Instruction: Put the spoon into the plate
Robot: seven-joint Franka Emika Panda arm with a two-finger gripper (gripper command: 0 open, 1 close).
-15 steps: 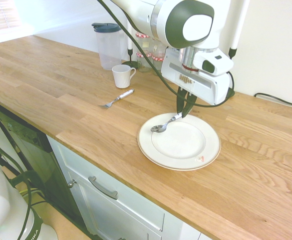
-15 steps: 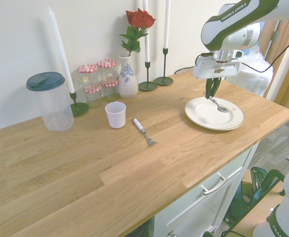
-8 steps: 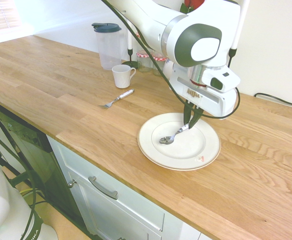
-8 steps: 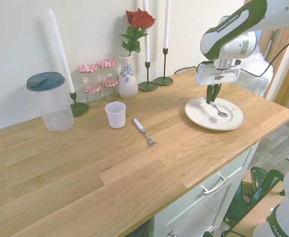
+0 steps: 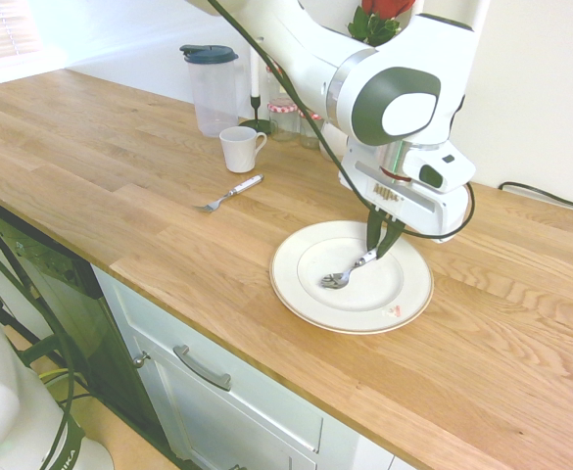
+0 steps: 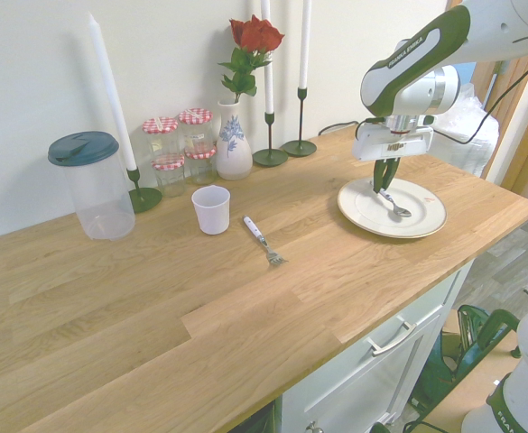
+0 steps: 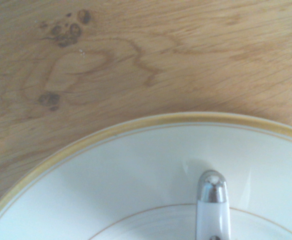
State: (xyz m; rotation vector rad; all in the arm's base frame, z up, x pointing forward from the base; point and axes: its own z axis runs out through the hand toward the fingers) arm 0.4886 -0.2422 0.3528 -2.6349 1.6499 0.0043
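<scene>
Silver against white: the spoon (image 5: 345,274) hangs slantwise from the claw (image 5: 382,238), its bowl lowest and resting on, or just above, the inner well of the plate (image 5: 296,294); contact cannot be confirmed from either outside view. The claw points straight down over the far half of the plate and is fully closed, pinching the upper end of the spoon's handle between its dark fingers (image 5: 374,227). From the opposite side, the spoon (image 6: 392,206) again slopes down from the claw (image 6: 383,183) toward the middle of the plate (image 6: 426,223). In the wrist view, the rounded handle tip of the spoon (image 7: 212,192) shows inside the plate's gold-lined rim (image 7: 136,126), with the wooden desk (image 7: 136,55) beyond.

Step in hand, as judged: the lowering phase of placement, nearly complete, since the spoon already lies wholly within the plate's outline. The next move calls for only a slight further descent, if any, then parting the fingers so the handle drops onto the plate, followed by a straight lift clear. A release from too high risks the spoon clattering or skidding toward the rim.
</scene>
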